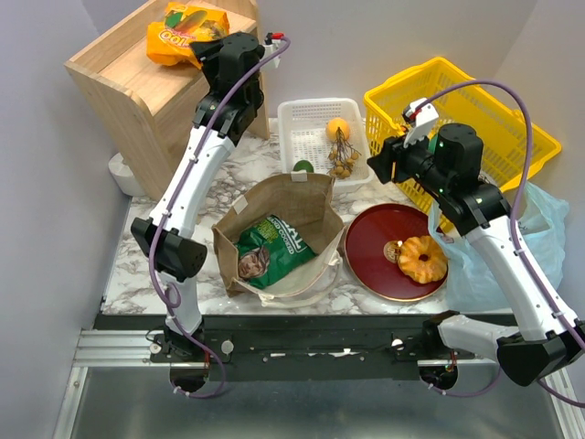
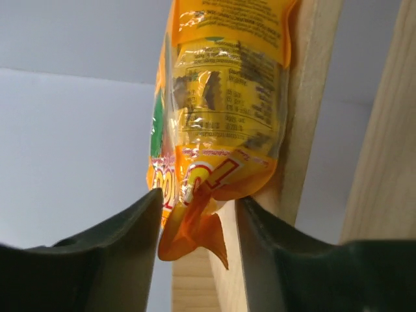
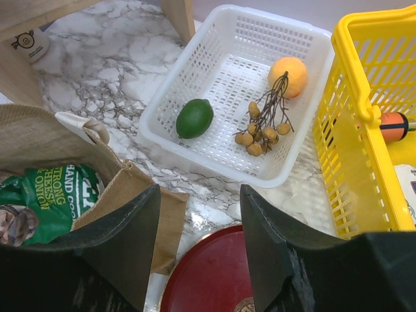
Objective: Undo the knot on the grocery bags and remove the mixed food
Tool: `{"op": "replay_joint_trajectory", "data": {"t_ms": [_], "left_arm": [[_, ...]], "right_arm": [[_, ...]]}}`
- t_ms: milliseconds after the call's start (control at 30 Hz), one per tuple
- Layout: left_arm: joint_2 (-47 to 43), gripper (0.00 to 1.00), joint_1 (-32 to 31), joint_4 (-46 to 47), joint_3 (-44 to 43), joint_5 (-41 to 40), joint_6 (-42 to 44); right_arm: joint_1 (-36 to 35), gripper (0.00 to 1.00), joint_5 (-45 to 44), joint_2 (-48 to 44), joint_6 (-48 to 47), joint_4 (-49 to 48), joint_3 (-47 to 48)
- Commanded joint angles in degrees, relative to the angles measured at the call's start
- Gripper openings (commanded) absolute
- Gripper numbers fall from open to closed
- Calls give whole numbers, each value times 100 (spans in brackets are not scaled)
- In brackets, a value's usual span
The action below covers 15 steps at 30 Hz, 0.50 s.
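My left gripper (image 1: 203,48) is open at the top of the wooden box (image 1: 137,82), with a corner of the orange snack packet (image 2: 221,117) between its fingers; the packet (image 1: 183,32) lies on the box. My right gripper (image 1: 377,169) is open and empty above the table, behind the red plate (image 1: 375,238). The green snack packet (image 1: 274,249) lies in the brown bag. The ring pastry (image 1: 422,259) sits on the plate. The light blue plastic bag (image 1: 544,242) lies slack at the right; no knot shows.
A white basket (image 3: 214,162) holds the orange fruit (image 3: 289,75), a dark green round fruit (image 3: 194,118) and the brown stemmed bunch (image 3: 263,127). The yellow basket (image 1: 475,91) stands at the back right. The brown bag's cream handle (image 3: 81,127) lies at the bag's front.
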<state>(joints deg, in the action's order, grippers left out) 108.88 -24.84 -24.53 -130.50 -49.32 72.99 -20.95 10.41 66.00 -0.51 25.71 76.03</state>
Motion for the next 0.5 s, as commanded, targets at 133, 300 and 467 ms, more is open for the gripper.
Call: {"op": "replay_joint_trajectory", "data": {"t_ms": [133,300,467], "left_arm": [[134,0,-56,526,-117,-409,-75],[2,0,-47,1372,33,-913,303],[-174,0,163,1680,51,-1158,769]], "right_arm": [[65,61,92,-218,-159,-146,-176],[91,63,66,-350,-168,-111,-343],[135,63,119,-438,-142,-154,-536]]}}
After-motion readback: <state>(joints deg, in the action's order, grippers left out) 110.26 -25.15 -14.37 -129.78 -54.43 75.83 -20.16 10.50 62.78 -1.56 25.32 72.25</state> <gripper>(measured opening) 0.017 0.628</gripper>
